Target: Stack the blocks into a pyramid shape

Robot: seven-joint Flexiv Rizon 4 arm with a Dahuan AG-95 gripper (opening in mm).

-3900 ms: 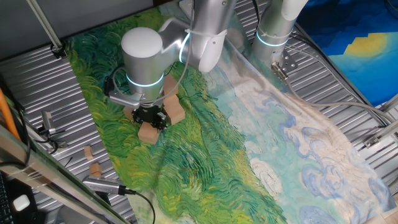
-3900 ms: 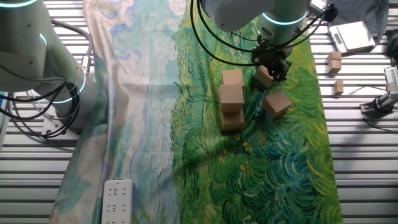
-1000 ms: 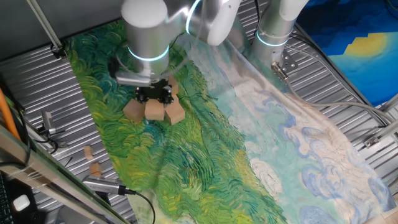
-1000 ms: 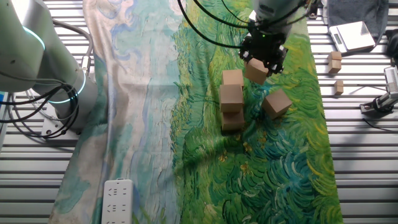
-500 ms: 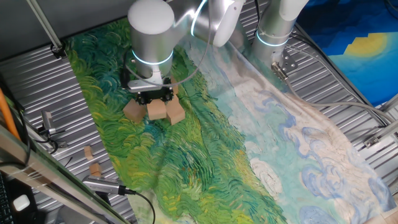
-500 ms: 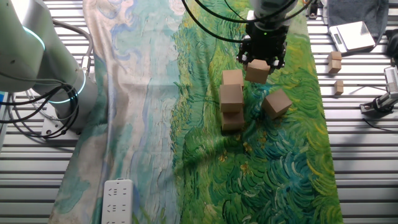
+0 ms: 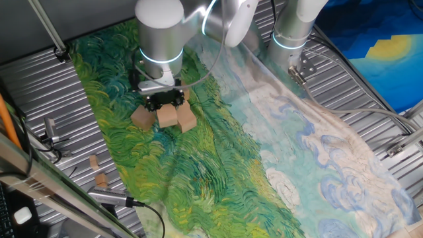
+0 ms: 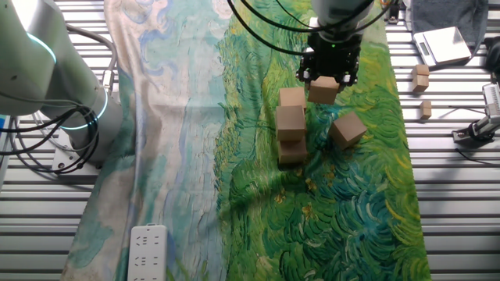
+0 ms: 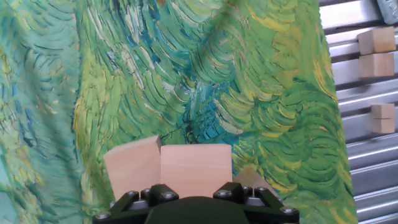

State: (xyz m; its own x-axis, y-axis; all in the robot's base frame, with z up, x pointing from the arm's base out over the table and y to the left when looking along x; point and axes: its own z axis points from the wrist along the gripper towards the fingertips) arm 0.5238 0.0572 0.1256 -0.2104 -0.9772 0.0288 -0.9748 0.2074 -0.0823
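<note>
While we look down from the other fixed view, we see the tool (image 8: 327,76) pinching one block (image 8: 323,90) between its fingers, held above the painted cloth (image 8: 344,195) on the counter (image 8: 453,195). Just beside it stands a stack of blocks (image 8: 291,125) on the cloth, three that we can count, one resting on the other two. One more lone block (image 8: 348,129) lies tilted near the stack, apart from it. In the hand view the held block (image 9: 196,163) fills the space above the tool's black body, with another block (image 9: 132,167) just to its side. Two small wooden bits (image 8: 422,78) rest on the ribbed metal of the counter, well apart from the cloth's blocks.
</note>
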